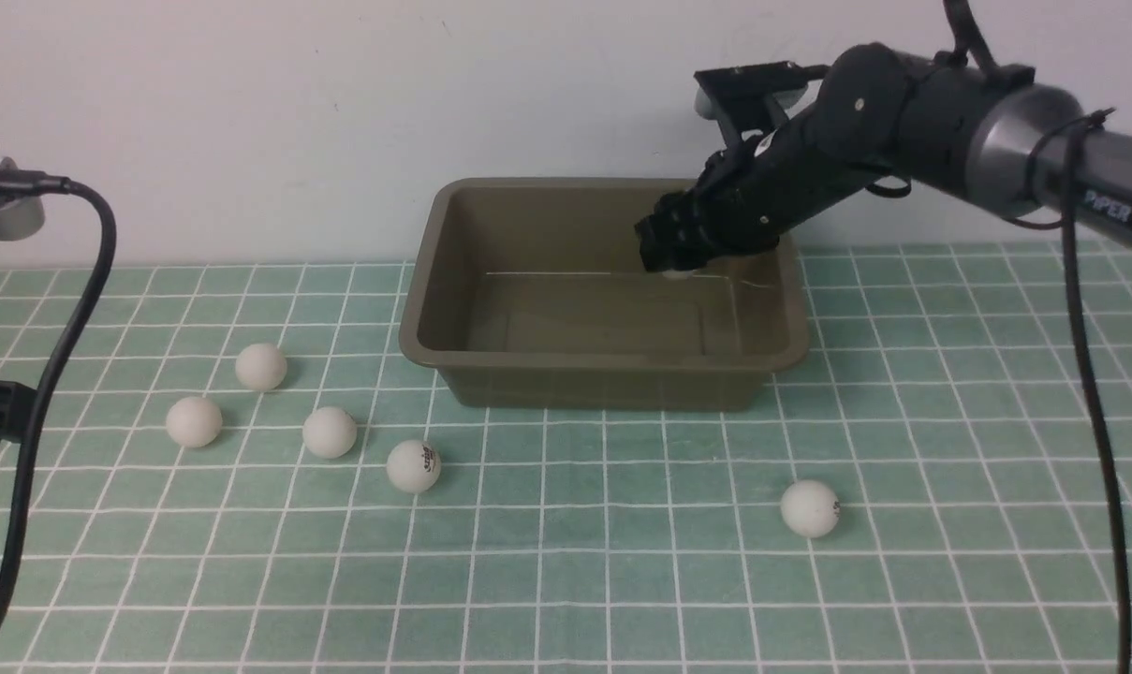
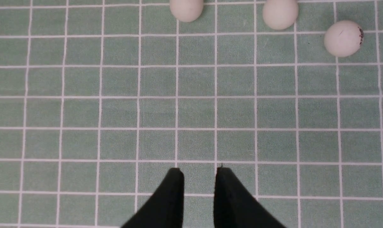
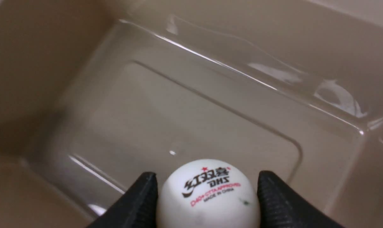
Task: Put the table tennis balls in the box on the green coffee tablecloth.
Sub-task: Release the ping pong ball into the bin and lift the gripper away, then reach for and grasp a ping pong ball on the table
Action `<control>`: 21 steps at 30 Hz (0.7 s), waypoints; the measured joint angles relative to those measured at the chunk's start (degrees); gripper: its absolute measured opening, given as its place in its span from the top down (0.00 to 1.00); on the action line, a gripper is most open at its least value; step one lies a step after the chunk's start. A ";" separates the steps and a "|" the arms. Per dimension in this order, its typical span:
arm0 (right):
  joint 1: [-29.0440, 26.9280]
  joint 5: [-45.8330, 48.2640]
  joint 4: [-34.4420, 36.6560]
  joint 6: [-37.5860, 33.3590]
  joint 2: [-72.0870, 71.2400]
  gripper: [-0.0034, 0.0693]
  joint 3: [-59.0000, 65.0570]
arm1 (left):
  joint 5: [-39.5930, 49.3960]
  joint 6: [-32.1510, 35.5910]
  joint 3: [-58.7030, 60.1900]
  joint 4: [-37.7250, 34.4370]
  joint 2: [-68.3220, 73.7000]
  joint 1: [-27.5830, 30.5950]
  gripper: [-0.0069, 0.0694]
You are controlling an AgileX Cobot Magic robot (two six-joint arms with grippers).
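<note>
The olive-brown box [image 1: 603,360] stands on the green coffee tablecloth [image 1: 622,562]. My right gripper [image 1: 675,267] reaches down inside the box at its far right, shut on a table tennis ball [image 3: 208,196] with a printed logo, well above the box floor [image 3: 194,110]. Several more table tennis balls lie on the cloth: a group at the left [image 1: 261,366] [image 1: 194,421] [image 1: 330,432] [image 1: 413,466] and one at the right front [image 1: 810,508]. My left gripper [image 2: 199,169] hovers over bare cloth, slightly open and holding nothing, with three balls [image 2: 186,9] [image 2: 280,14] [image 2: 343,38] beyond it.
A white wall stands close behind the box. A black cable [image 1: 51,374] hangs down along the left edge in the front view. Another cable [image 1: 1090,393] drops from the right arm over the cloth's right side.
</note>
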 joint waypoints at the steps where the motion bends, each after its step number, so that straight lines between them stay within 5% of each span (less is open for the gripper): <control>1: 0.00 -0.24 -0.44 0.00 0.44 0.45 0.00 | 0.00 0.00 0.00 0.00 0.00 0.00 0.74; 14: 0.00 -0.42 0.25 0.00 2.35 0.37 0.00 | 0.00 0.17 0.00 0.00 0.00 0.00 0.74; 21: -0.85 8.35 -4.80 0.21 -6.20 0.37 0.00 | 0.13 0.17 0.00 0.00 0.00 0.00 0.74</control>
